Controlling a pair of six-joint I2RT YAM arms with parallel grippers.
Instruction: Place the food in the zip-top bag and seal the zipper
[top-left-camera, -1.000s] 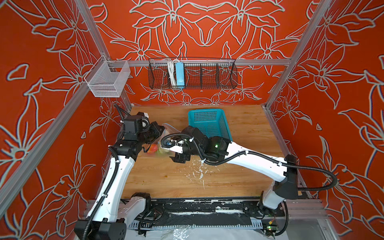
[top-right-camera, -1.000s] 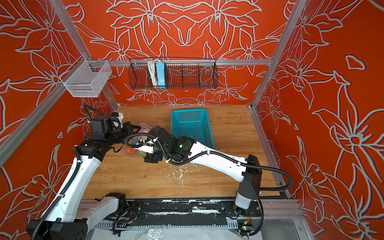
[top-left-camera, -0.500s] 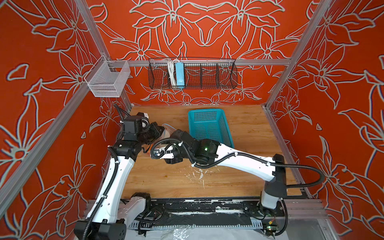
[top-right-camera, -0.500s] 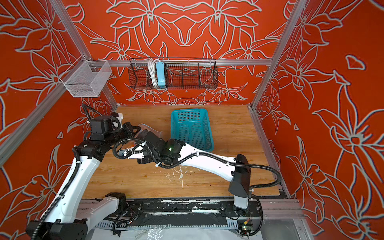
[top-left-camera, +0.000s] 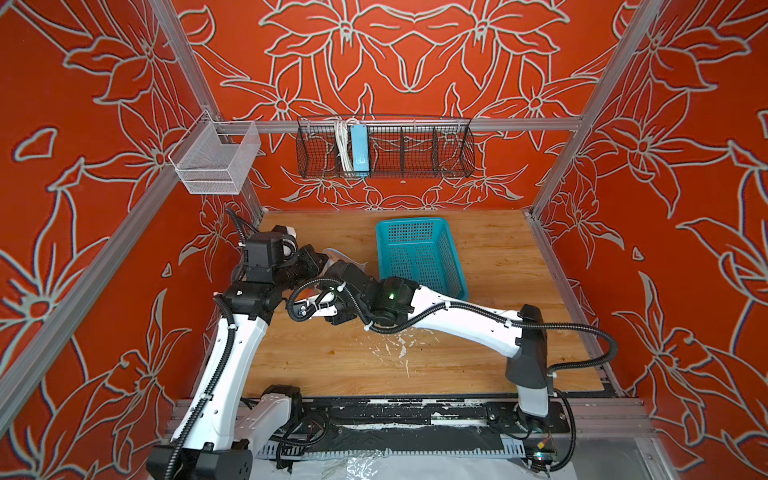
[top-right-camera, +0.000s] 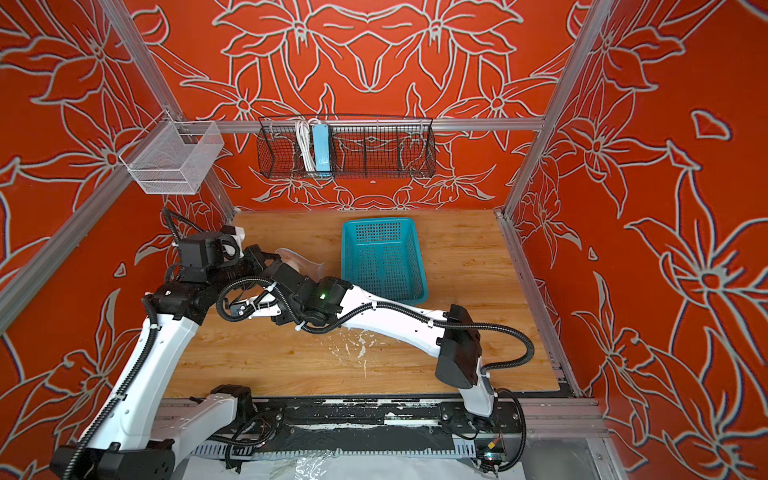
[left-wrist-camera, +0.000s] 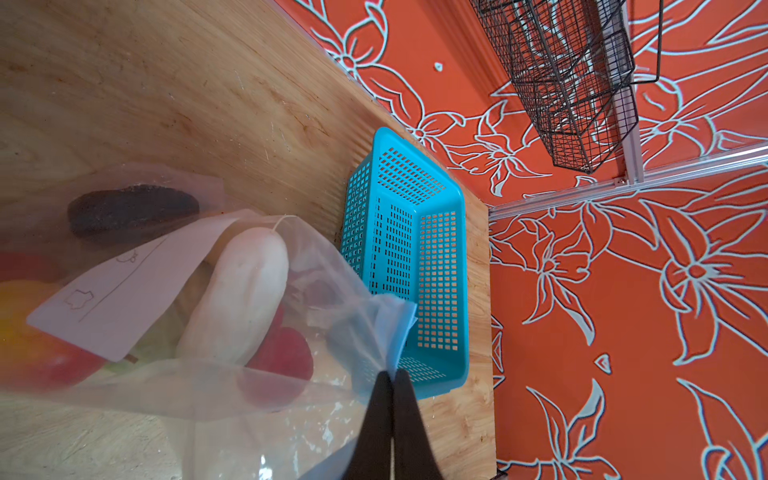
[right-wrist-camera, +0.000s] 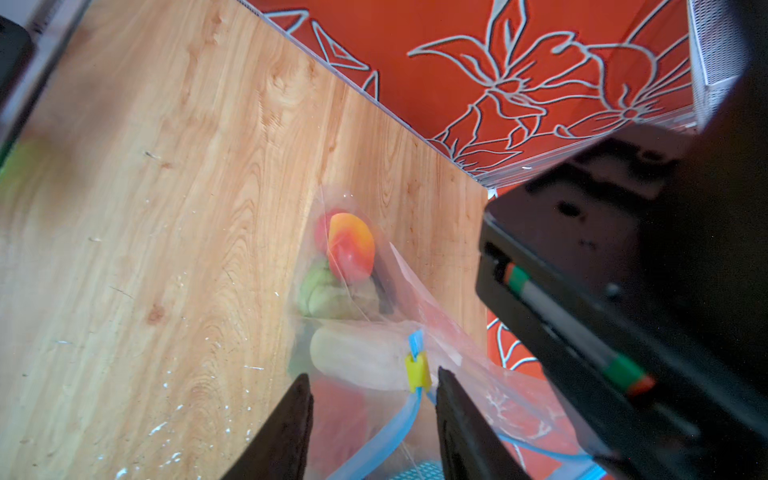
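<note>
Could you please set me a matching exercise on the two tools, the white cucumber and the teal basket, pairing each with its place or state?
Things
1. left tool
2. right tool
3. white cucumber
4. teal basket

Place or state
a. lies inside the clear bag
b. jaws apart, either side of the yellow slider
c. stands on the table with nothing in it
d. pinched shut on the bag's corner

Pairs: 1-d, 2-b, 3-a, 4-c
</note>
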